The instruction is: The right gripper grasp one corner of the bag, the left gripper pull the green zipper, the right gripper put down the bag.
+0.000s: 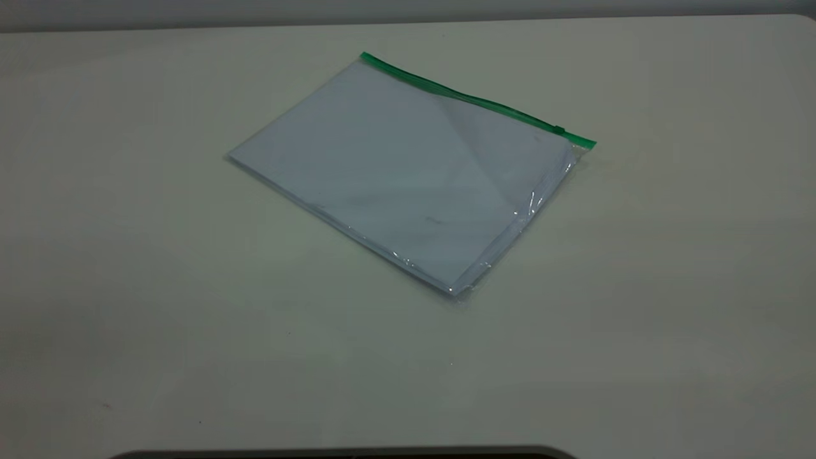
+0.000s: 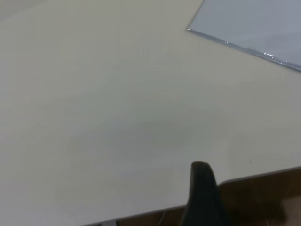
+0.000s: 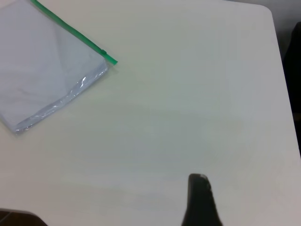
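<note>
One clear plastic bag (image 1: 408, 172) lies flat near the middle of a pale table (image 1: 127, 287), turned at an angle, with nothing touching it. Pale bluish-white sheets fill it almost edge to edge. The green zipper (image 1: 475, 101) runs along the long edge farthest from the exterior camera, and its small slider tab (image 1: 559, 130) sits close to the end on the right arm's side, just short of that corner. Neither arm shows in the exterior view. The left gripper (image 2: 203, 195) appears only as a single dark tip in its own wrist view, above the bare table near the table's edge and well apart from the bag; I cannot tell whether its jaws are spread or pressed together. The right gripper (image 3: 201, 200) shows the same way in its wrist view, also well apart from the bag, and its jaws cannot be judged either. The task looks not yet started. The bag seems light, thin and floppy, with a slick, glossy skin that crinkles at the near right edge, so it would likely sag and slide if pinched loosely. The corner beside the slider, where stiffer green strip meets loose film beyond the sheets, looks the soundest place to grip; the small slider tab would suit a fine pinch.
</note>
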Tool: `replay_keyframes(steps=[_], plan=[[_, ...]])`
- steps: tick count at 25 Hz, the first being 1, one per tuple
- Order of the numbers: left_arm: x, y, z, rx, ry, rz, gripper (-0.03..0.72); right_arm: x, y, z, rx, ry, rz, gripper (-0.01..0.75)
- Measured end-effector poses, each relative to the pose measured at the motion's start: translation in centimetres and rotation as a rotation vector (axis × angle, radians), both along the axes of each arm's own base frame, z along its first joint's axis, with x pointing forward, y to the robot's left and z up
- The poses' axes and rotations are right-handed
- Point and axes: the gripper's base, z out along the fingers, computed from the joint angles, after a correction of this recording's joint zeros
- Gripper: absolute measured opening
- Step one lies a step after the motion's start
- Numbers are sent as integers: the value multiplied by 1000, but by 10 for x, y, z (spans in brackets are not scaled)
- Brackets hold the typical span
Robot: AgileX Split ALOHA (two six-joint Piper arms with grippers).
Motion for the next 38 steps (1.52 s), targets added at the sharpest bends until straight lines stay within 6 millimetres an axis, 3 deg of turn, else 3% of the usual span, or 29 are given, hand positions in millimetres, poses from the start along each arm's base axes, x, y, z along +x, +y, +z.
replay_keyframes(steps=[35,38], plan=[[0,0,0,-21,1,17,581,0,0,0,3,-3,-2,559],[5,2,12,-54,-25,70,581,-1,0,7,20,-48,-10,559]])
